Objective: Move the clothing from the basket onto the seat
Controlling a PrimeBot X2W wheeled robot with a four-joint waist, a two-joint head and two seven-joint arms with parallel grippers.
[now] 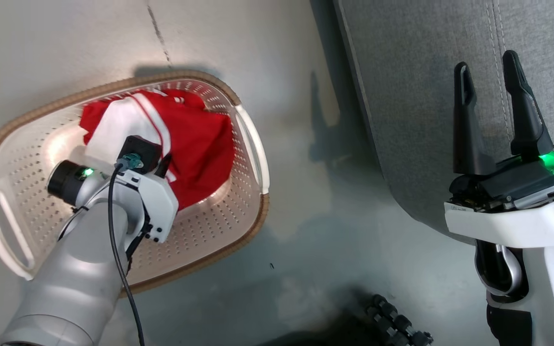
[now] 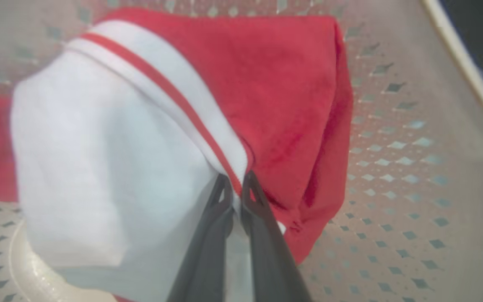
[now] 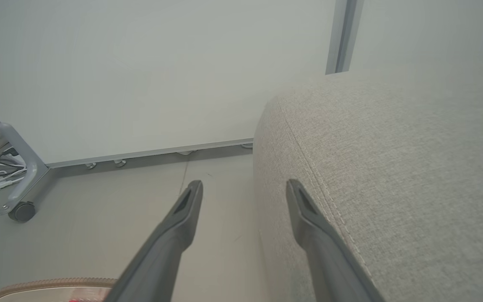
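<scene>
The red and white clothing (image 1: 188, 144) lies bunched inside the cream perforated basket (image 1: 238, 211) on the floor at the left of the head view. My left arm reaches down into the basket. In the left wrist view my left gripper (image 2: 236, 187) is shut on the clothing (image 2: 275, 100), its fingertips pinching the white band with the red stripe. My right gripper (image 1: 488, 77) stands open and empty over the edge of the grey seat (image 1: 416, 96). In the right wrist view the right gripper (image 3: 243, 188) is spread wide beside the seat (image 3: 392, 167).
Bare grey floor (image 1: 306, 250) separates the basket from the seat. A white wall (image 3: 141, 63) with a metal base strip stands beyond. A castor-wheeled frame (image 3: 21, 209) with cables sits at the far left of the right wrist view. A sliver of the basket rim (image 3: 48, 283) shows below.
</scene>
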